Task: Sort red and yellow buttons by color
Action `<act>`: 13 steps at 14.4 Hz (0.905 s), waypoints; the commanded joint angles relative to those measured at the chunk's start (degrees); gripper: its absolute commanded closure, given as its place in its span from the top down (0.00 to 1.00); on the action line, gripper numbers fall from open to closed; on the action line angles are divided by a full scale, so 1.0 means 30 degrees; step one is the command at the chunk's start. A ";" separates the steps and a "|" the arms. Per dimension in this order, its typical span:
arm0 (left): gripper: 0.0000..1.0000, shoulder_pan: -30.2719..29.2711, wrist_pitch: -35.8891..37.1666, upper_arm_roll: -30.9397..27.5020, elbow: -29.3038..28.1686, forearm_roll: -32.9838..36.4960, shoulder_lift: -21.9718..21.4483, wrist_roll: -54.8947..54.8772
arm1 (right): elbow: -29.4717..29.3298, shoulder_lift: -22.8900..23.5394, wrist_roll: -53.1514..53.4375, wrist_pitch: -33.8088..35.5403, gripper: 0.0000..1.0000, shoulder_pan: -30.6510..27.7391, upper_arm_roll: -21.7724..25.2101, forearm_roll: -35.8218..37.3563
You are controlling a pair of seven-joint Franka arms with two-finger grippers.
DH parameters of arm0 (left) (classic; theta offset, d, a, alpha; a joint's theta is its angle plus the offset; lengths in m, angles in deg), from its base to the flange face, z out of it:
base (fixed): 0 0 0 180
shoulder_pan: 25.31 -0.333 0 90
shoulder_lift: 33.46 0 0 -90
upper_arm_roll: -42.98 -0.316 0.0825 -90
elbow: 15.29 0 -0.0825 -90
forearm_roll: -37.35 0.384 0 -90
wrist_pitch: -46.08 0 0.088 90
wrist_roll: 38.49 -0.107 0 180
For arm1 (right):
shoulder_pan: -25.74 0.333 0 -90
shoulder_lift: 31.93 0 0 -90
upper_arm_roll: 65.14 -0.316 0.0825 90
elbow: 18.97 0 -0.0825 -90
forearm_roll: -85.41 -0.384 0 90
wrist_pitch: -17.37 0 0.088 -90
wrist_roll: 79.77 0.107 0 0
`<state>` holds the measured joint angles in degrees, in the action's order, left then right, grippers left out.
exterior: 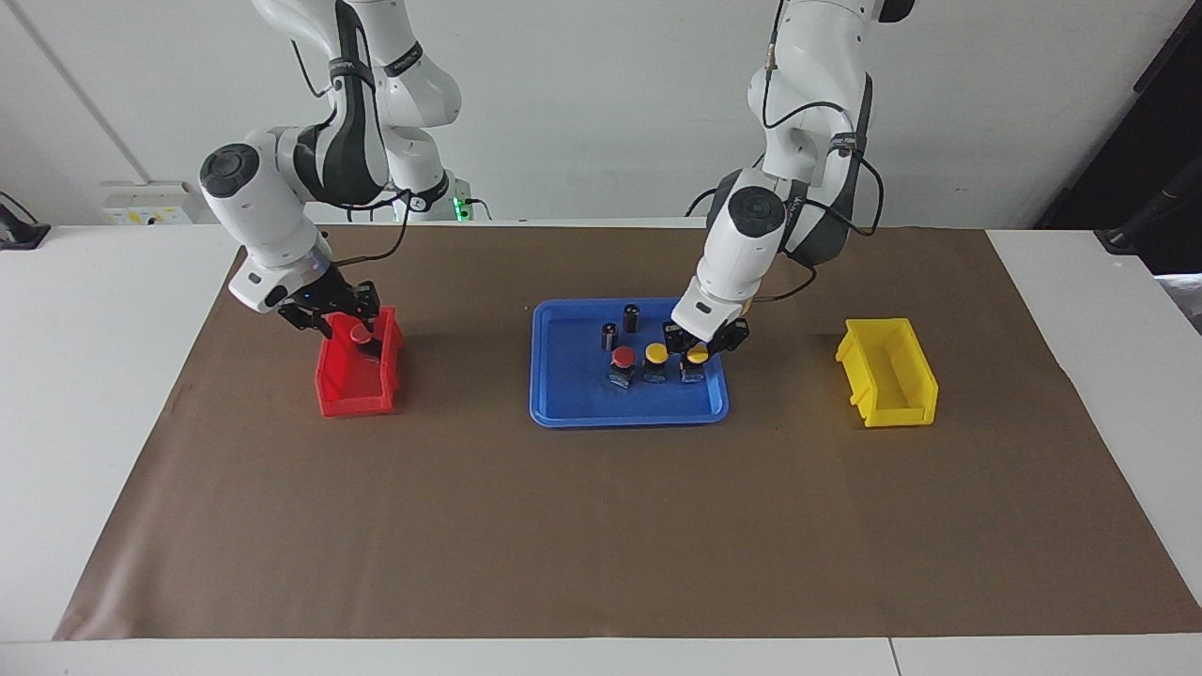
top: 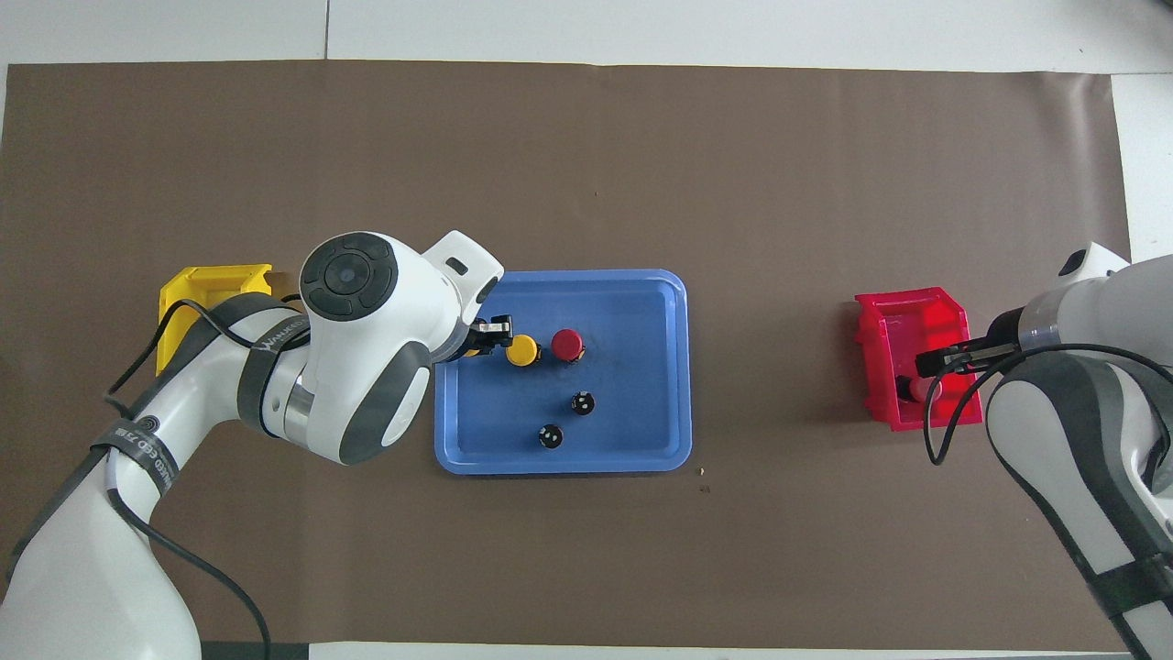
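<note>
Two hands, no legible writing: left hand (exterior: 696, 346) at yellow button (exterior: 697, 354).

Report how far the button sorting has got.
Done: one red button is in the red bin, and the yellow bin looks empty. In hand: the right claw is empty over the red bin; the left claw is down at one yellow button in the blue tray. Left: the other yellow button and the other red button, both in the tray.
</note>
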<state>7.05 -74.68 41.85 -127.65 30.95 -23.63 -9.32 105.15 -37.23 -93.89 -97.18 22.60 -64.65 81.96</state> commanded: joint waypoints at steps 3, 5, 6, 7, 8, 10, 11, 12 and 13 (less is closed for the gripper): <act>0.20 -0.3944 0.5298 -0.0384 0.0948 -0.0268 -0.2715 -0.3959 | -0.4977 0.1939 0.4835 0.3056 0.78 0.3088 -0.0134 -0.0314; 0.18 -0.5827 0.6204 -0.0500 0.0830 -0.0152 -0.3333 -0.7158 | -0.5861 0.2497 0.8467 0.2477 0.78 0.5255 -0.0134 -0.0372; 0.18 -0.6996 0.6703 -0.0530 0.0684 0.0139 -0.3481 -0.8391 | -0.5923 0.2645 1.0488 0.1573 0.78 0.6456 -0.0163 -0.0402; 0.17 -0.8197 0.6824 -0.0501 0.0596 0.0490 -0.3657 -0.9622 | -0.5953 0.2762 1.2307 0.0810 0.78 0.7773 -0.0163 -0.0605; 0.17 -0.9079 0.6565 -0.0501 0.0363 0.0639 -0.3688 -1.0968 | -0.6272 0.3373 1.3978 0.0135 0.78 0.9033 -0.0163 -0.0636; 0.16 -0.9731 0.5339 -0.0501 -0.0427 0.1746 -0.3717 -1.2094 | -0.6889 0.4721 1.6738 -0.1563 0.78 1.0886 -0.0163 -0.0403; 0.16 -0.9732 0.4752 -0.0501 -0.0953 0.2102 -0.3746 -1.2095 | -0.6891 0.5016 1.7242 -0.2383 0.78 1.1298 -0.0163 -0.0373; 0.16 -0.9761 0.4224 -0.0501 -0.1335 0.2105 -0.3747 -1.2095 | -0.6920 0.5367 1.7624 -0.2884 0.78 1.1911 -0.0163 -0.0402; 0.16 -0.9762 0.3870 -0.0501 -0.1658 0.2105 -0.3747 -1.2095 | -0.6891 0.5835 1.8324 -0.3382 0.79 1.2526 -0.0134 -0.0344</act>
<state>-22.66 -59.74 39.77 -129.17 35.69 -33.50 -45.50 86.29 -22.73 -41.35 -105.50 58.53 -65.56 81.16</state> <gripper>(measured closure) 0.621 0.211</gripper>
